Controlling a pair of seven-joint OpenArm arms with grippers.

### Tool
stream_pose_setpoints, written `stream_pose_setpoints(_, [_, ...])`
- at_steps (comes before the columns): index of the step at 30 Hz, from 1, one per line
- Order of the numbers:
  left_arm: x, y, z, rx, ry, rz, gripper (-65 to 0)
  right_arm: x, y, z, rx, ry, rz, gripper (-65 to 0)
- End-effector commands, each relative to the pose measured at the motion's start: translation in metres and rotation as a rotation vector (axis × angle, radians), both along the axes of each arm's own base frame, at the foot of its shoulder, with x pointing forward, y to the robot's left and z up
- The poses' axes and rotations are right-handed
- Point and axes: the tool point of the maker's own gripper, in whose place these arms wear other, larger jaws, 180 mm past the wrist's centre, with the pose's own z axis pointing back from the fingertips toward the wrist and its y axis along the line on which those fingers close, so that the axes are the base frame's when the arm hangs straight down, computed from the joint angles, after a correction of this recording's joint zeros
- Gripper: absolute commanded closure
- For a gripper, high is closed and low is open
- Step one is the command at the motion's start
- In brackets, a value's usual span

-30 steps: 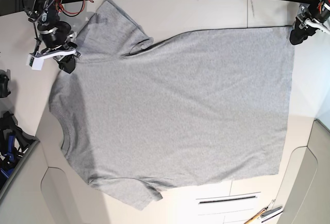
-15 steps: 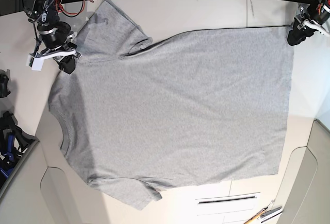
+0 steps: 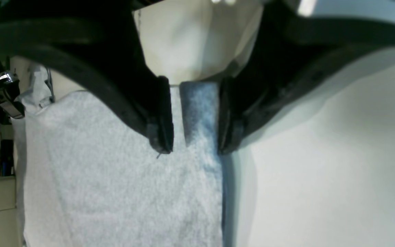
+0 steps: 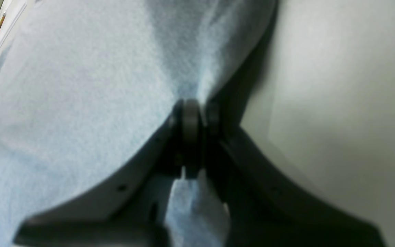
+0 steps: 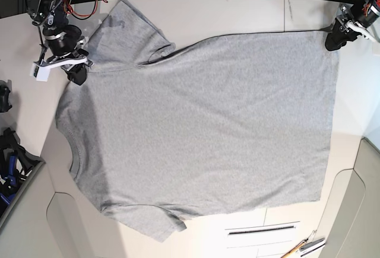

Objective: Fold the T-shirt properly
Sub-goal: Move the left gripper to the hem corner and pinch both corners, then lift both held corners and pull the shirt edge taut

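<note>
The grey T-shirt (image 5: 202, 127) lies spread flat on the pale surface (image 5: 237, 12), plain side up, its ribbed neck toward the base view's left edge and its hem running down the right side; one sleeve points to the far edge, the other to the near edge. The right tool (image 4: 192, 118) is clenched on the cloth at the shoulder beside the far sleeve — its wrist view shows the fabric drawn up to a pinched ridge between the closed fingertips (image 4: 187, 120), with more cloth bunched below them. The left tool (image 3: 192, 116) sits at the far hem corner with its jaws released, standing apart; a strip of the shirt's corner edge shows between the two black fingers (image 3: 159, 113), but neither pad presses it — the cloth lies flat beneath. At the near right edge of the surface lie a few small tools (image 5: 306, 247), well apart from the shirt.
</note>
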Motion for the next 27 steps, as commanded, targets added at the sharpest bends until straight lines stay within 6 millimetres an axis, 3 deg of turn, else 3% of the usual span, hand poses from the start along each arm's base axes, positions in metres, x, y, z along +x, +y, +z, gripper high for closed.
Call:
stream_pose_setpoints(1, [-0.044, -0.006, -0.027, 0.028, 0.217, -0.072, -27.1, 0.007, -0.003, 0.011, -0.004, -0.045, -0.004, 0.0])
stream_pose_setpoints(11, [-0.036, -0.01, -0.022, 0.003, 0.179, -0.077, -26.0, 0.007, -0.003, 0.011, -0.004, -0.045, -0.004, 0.0])
stream_pose_setpoints(17, [-0.026, -0.01, -0.018, -0.011, 0.144, -0.063, -1.1, 0.006, -0.003, 0.011, -0.004, -0.044, -0.004, 0.0])
stream_pose_setpoints(18, [-0.024, -0.009, -0.017, -0.008, 0.135, -0.056, 0.0, 0.006, -0.002, 0.01, -0.002, -0.036, 0.001, 0.0])
stream_pose_setpoints(22, [-0.017, 0.004, -0.007, 0.012, 0.095, -0.023, 0.0, 0.001, 0.005, 0.007, 0.007, 0.011, 0.04, 0.0])
stream_pose_setpoints(27, [-0.009, 0.022, 0.014, 0.061, 0.034, -0.011, 0.0, 0.002, 0.003, 0.021, -0.031, -0.007, 0.059, 0.0])
